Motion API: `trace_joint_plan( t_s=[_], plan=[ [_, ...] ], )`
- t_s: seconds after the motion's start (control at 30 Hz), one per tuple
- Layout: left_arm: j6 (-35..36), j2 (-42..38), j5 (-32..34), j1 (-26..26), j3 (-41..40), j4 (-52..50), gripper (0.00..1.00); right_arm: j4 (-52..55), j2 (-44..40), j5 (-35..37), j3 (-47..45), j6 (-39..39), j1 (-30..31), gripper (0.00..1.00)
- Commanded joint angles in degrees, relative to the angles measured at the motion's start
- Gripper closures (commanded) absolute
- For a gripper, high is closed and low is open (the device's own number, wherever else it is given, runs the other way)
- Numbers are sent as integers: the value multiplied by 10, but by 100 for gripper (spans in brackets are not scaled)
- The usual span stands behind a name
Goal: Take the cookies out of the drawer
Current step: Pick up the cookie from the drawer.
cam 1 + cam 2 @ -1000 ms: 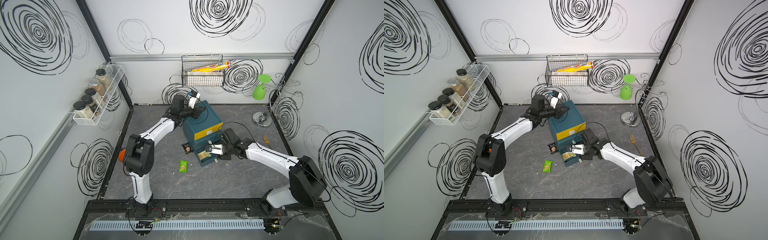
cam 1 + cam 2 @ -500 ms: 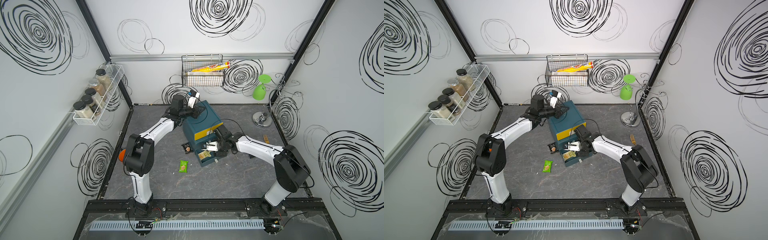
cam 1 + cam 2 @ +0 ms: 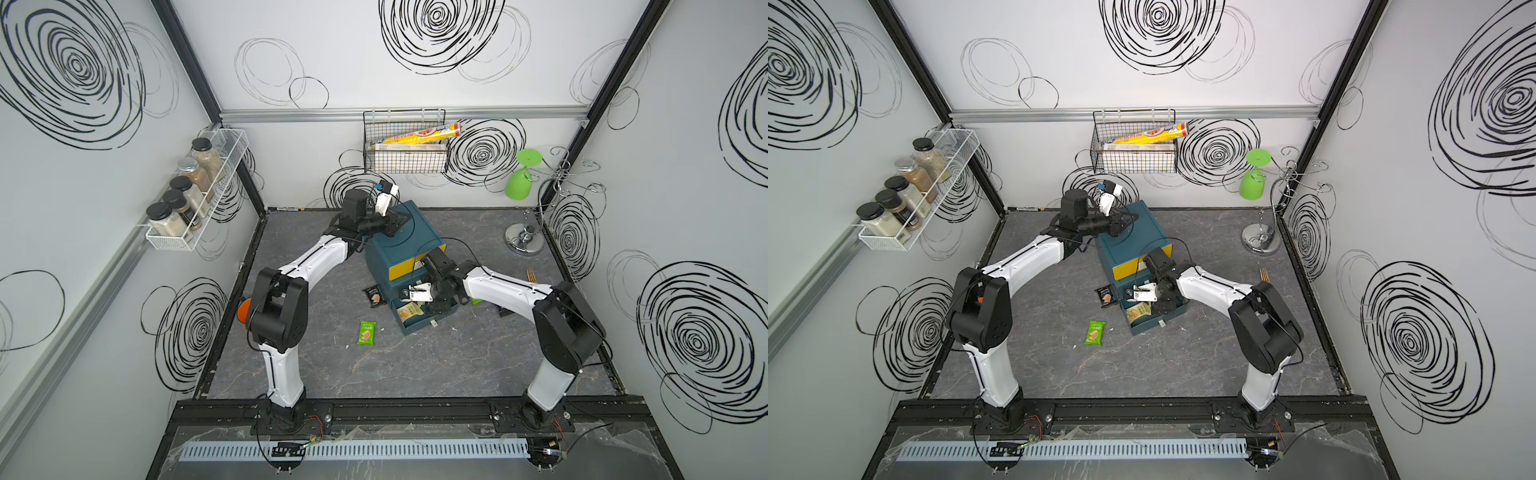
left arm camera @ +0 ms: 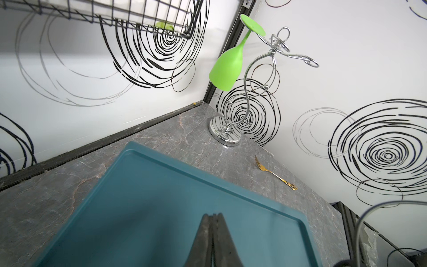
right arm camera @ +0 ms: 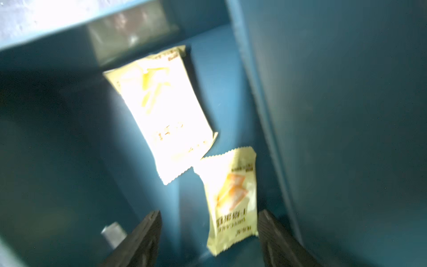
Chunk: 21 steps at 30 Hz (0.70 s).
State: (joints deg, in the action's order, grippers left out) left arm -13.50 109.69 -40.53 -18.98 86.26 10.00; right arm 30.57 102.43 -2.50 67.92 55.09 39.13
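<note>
A glossy, crimp-edged cream cookie packet (image 5: 233, 198) is lying in the teal plastic drawer (image 5: 221, 76) between my right claw's (image 5: 209, 216) jaws, which are spreading wider than a second ago, gripping nothing. My left claw (image 4: 212, 218) is hanging shut over the cabinet (image 4: 161, 185).
</note>
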Motion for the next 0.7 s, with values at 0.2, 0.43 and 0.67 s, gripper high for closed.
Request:
trace_joint_plan(
  t_s=[0.2, 0.43, 0.67],
  plan=[
    [-22, 38, -7, 5, -32, -111, 90, 71, 82, -17, 22, -8, -11, 28],
    [-23, 37, -5, 5, -34, -110, 90, 56, 76, -21, 27, -12, -15, 42],
    [-23, 36, -3, 5, -34, -112, 90, -23, 24, -12, 1, -22, -15, 69]
  ],
)
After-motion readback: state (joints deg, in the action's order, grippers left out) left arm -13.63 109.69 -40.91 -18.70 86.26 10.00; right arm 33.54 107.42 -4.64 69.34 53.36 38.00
